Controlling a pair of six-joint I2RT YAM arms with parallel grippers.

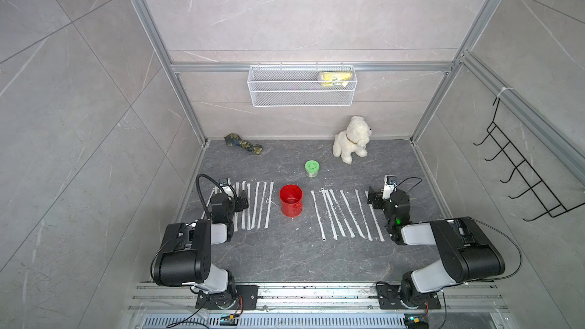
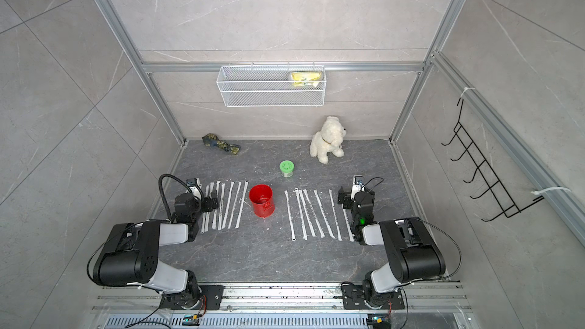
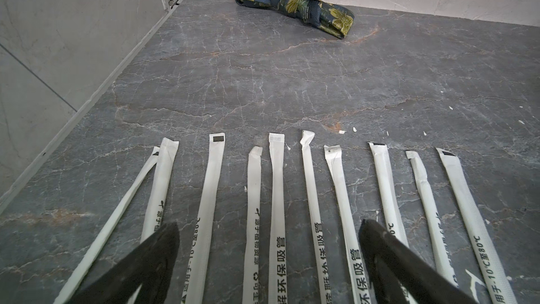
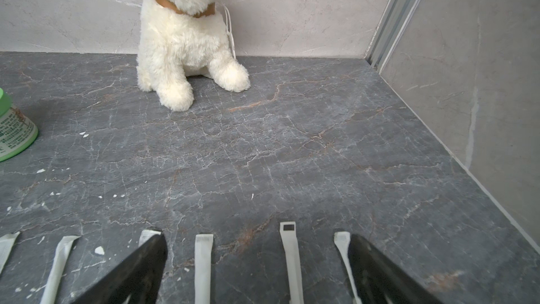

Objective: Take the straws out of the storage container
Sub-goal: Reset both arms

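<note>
Both top views look steeply down from high on the near side toward the back wall [image 1: 300,11], taking in the whole table [image 1: 285,254]. Each wrist view sits low and close over the straws [image 3: 276,188], facing that wall. The left shares the tie [image 3: 292,4] with the top views, the right the dog [image 4: 187,48].

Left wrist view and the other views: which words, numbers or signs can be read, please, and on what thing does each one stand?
"环保吸管": on a middle straw, in the left wrist view.
"源于植物资源": on the straw beside it.
"用于-10°C至80°C": on an end straw.
Too small or blurred to read: the green jar label and the red can mark.
</note>
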